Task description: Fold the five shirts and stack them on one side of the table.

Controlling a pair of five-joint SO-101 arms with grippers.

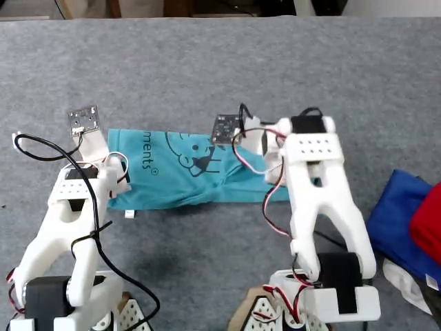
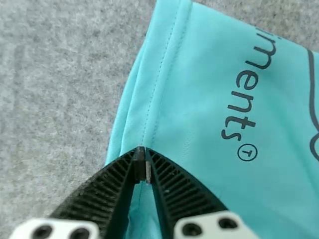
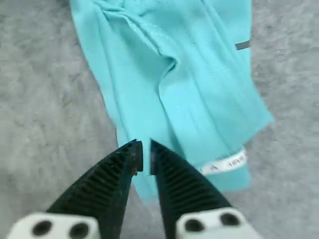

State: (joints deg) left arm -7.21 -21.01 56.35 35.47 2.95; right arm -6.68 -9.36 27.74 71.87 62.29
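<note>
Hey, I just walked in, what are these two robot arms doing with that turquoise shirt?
Two arms are working on a teal shirt that lies on the grey table, folded into a long strip. The left claw is shut at the shirt's printed end, though I can't tell if it pinches the cloth. The right claw sits over the opposite end, jaws a sliver apart. A blue garment and a red garment wait beside the right arm.

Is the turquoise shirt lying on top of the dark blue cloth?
No, the turquoise shirt lies on the grey table, apart from the dark blue cloth.
</note>
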